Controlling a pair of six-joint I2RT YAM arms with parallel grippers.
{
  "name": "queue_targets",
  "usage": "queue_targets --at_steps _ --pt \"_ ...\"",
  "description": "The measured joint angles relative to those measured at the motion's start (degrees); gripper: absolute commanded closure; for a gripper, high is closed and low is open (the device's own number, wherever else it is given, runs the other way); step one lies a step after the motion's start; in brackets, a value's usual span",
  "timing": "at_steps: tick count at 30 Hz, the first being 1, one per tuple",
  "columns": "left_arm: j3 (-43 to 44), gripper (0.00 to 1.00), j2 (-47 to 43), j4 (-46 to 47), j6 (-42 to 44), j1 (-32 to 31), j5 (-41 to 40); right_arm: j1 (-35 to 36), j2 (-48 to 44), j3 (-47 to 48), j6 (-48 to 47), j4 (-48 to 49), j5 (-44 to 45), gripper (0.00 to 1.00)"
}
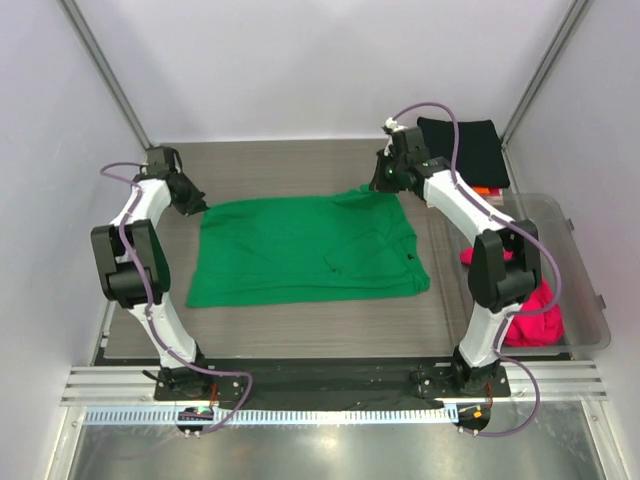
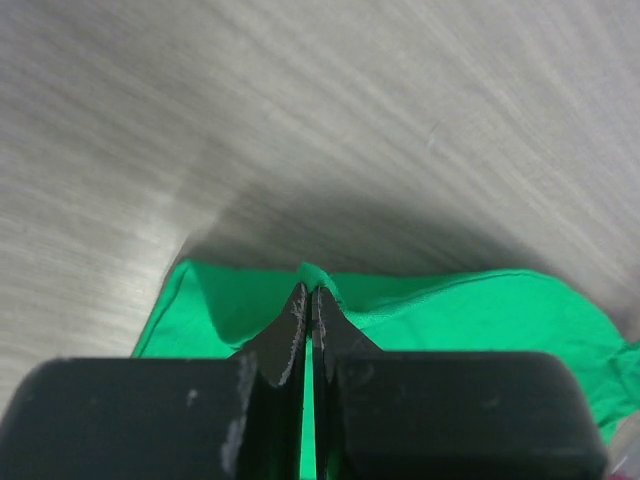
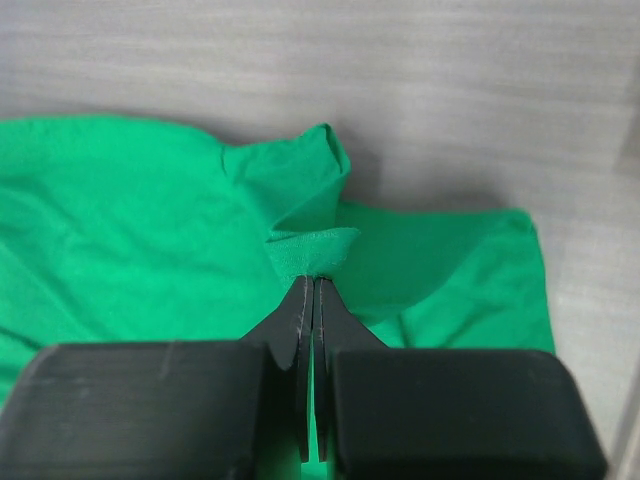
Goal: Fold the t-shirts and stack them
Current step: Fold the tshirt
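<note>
Pinching green t-shirt: left hand, right hand.

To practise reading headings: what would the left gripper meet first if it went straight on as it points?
Past the green t-shirt edge it pinches, the left gripper faces only bare table, probably its first contact; depth is unclear.

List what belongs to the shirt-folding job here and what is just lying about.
Job:
- green t-shirt, pinched along its far edge by the left gripper and the right gripper
- black t-shirt
- pink t-shirt

Lying about:
- clear plastic bin, holding the pink one
- table
</note>
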Motion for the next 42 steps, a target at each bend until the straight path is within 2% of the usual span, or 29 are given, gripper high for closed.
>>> queue_targets --at_steps 11,18,30,32,33,34,35,36,37,40,42 --pt "-10.64 1.00 -7.89 0.68 1.25 2.80 -0.44 1.77 -20.68 -20.68 1.33 2.56 0.46 0.99" --pt "-13.90 1.00 -9.60 1.25 1.97 3.50 -0.85 3.67 -29.81 -33.33 3.76 3.72 1.90 0.99" --pt "-18.38 1.00 -14.86 1.36 2.78 3.78 -1.07 4.07 -40.68 -44.76 7.78 4.15 4.31 0.99" --pt "-19.65 0.96 -16.04 1.20 2.78 3.78 -1.51 4.11 -42.88 -46.99 8.87 4.17 4.59 0.99" --pt "-20.33 0.92 -16.68 1.11 2.75 3.78 -1.99 4.11 -44.17 -48.35 9.62 4.17 5.03 0.96" --pt "-21.11 0.82 -17.46 0.92 2.78 3.78 -2.62 4.11 -45.44 -49.64 10.43 4.13 5.40 0.84" --pt "-21.70 0.69 -18.12 0.79 2.95 3.82 -3.26 4.11 -46.71 -50.88 11.30 3.98 5.70 0.68" --pt "-22.38 0.53 -18.93 0.46 2.80 3.91 -4.04 4.11 -48.11 -52.24 12.55 3.65 6.01 0.38" --pt "-22.73 0.37 -19.52 0.09 3.21 4.09 -4.61 4.11 -49.35 -53.35 13.49 3.28 6.36 0.31" --pt "-23.28 0.29 -21.42 -0.96 2.54 5.25 -6.71 4.11 -53.07 -56.04 16.09 1.36 8.15 0.26" --pt "-23.30 0.29 -22.75 -1.53 2.27 6.05 -8.02 4.11 -54.31 -56.33 17.66 0.13 9.62 0.26"
